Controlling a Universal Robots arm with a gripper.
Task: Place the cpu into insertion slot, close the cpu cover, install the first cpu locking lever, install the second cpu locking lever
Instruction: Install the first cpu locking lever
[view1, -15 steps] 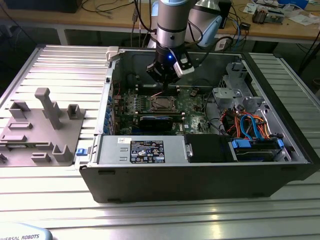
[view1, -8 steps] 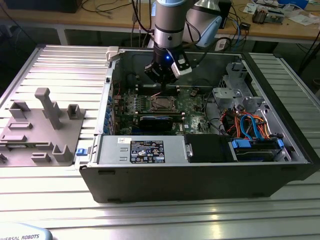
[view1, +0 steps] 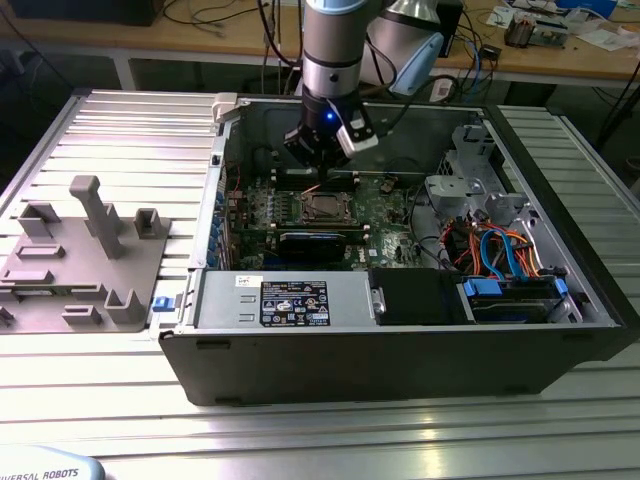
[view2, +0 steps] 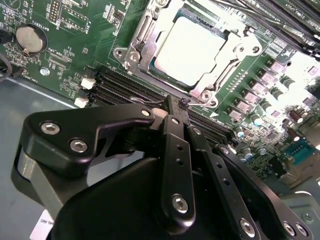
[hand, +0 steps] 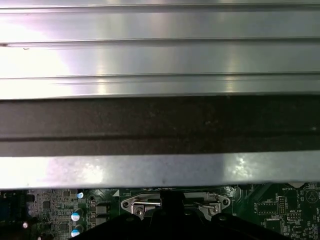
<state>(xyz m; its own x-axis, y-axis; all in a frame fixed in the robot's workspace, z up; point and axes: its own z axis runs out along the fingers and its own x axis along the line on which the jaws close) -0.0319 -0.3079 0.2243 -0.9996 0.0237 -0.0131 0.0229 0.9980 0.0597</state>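
In the exterior view the arm reaches down from the top centre of the frame into the open computer case (view1: 590, 300), which lies on the ribbed metal desk (view1: 120, 130), and its gripper (view1: 318, 160) hangs just above the motherboard (view1: 385, 225) at the upper centre of the picture. The cpu (view2: 190, 50) already sits in the insertion slot (view2: 142, 37) — its pale metal top shows in the upper middle of the second wrist view, lying flat and square, with the cpu cover (view2: 239, 50) down around it as a silvery frame. The black fingers (view2: 175, 125) rise from the lower centre of that view, drawn together to a narrow point with no visible gap, their tips right at the near corner of the socket, beside the memory slots (view2: 120, 87); a thin wire-like piece shows at the tips, likely a locking lever, though I cannot tell whether they actually pinch it or merely press against it. Judging by this, the work stands at the lever stage. To do it well, the tips should stay on the lever's end only — clear of the memory slots and the small white connectors (view2: 85, 92) at centre left — and push in a smooth arc, without sideways force on the cover.
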